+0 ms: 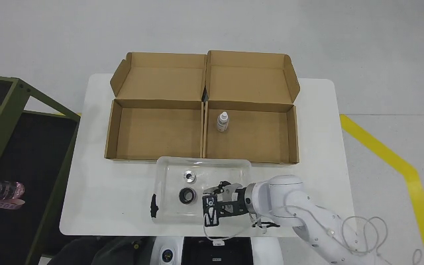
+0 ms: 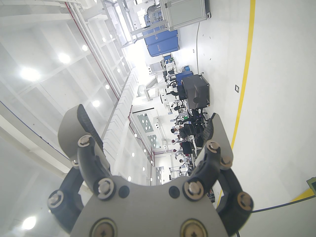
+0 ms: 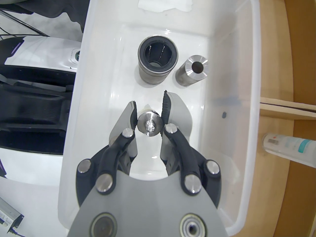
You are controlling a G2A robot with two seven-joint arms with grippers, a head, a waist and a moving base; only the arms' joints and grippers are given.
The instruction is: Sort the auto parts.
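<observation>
The left claw point(image 2: 147, 114) is spread wide and holds nothing. In the tub point(image 1: 162, 165), a bearing point(image 3: 158, 60) and a steel sleeve point(image 3: 192, 71) stand near the right claw point(image 3: 149, 110), which is closed on a small round metal part point(image 3: 149, 125), pads against both sides. Best to lift straight up and clear the tub wall before swinging to the boxes point(image 1: 156, 132). The right one holds a bottle point(image 1: 224, 120).

Right arm point(image 1: 311, 212) is a chunky, glossy white shell with a thin white cable point(image 1: 368, 233) looping off it. The right end effector point(image 3: 149, 99) and left end effector point(image 2: 147, 112) look like twins: grey metal plate, black linkages, shiny silver screws, and ribbed black pads point(image 3: 166, 103) on pale fingers point(image 3: 181, 114).
</observation>
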